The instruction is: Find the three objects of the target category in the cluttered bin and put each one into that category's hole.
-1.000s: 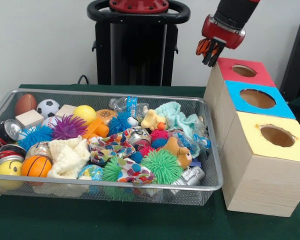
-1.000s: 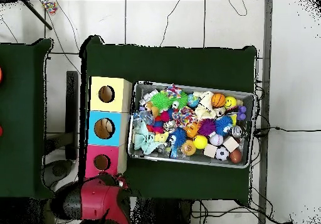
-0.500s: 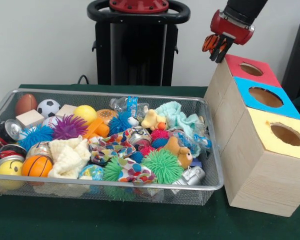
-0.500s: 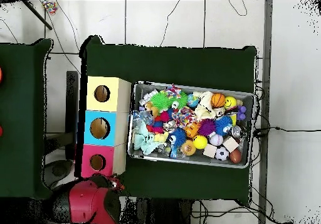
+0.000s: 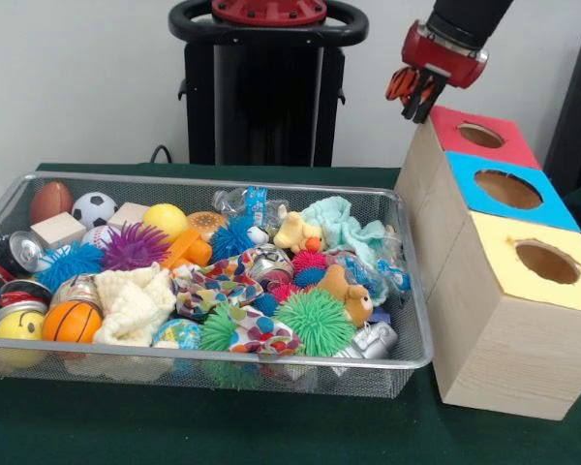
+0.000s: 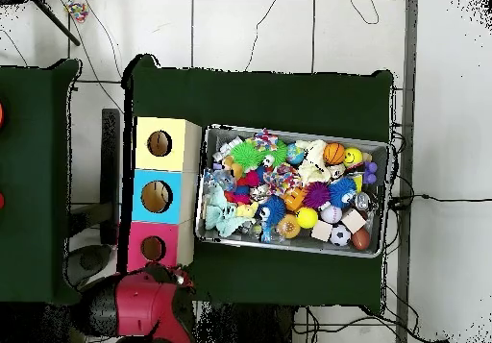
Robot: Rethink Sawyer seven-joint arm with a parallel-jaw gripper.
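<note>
Gripper (image 5: 413, 89) on the red-and-black arm hovers beside the red-topped wooden box hole (image 5: 480, 135); grip state unclear. Centre over the box hole before descending

Bright toys, three coloured box tops

The box tops are red (image 5: 477, 138), blue (image 5: 506, 190) and yellow (image 5: 542, 263); the bench (image 5: 174, 426) is dark green, one ball (image 5: 71, 322) orange with black lines.
</note>
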